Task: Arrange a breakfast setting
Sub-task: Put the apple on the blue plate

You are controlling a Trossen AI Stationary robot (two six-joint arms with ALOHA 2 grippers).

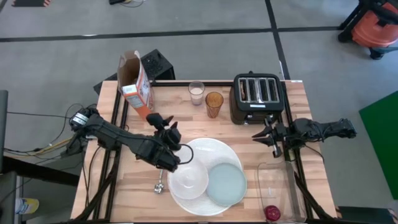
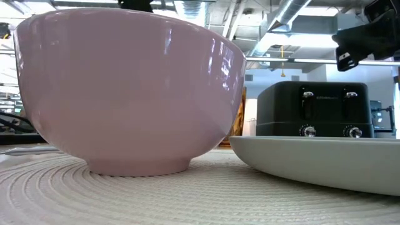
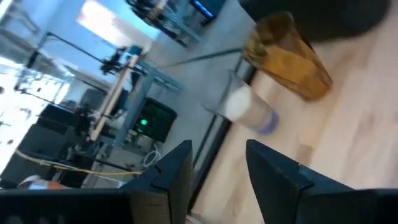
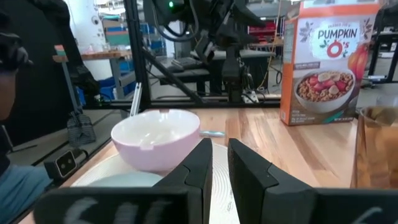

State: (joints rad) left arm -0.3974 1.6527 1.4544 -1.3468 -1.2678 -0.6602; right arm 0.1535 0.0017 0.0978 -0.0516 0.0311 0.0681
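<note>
Overhead, the left gripper (image 1: 169, 132) hovers part-open and empty beside the white bowl (image 1: 188, 178), arm outstretched.

Left tool (image 1: 166, 127) hovers with fingers partly apart and empty; right tool (image 1: 264, 132) hangs nearly closed, holding nothing.

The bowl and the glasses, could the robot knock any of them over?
Maybe. The left gripper hovers empty and open beside the white bowl, so a low swing might push it across the large white placemat. The milk glass and amber glass stand close together, so bumping one could topple both. The opened cereal box could tip too.
</note>
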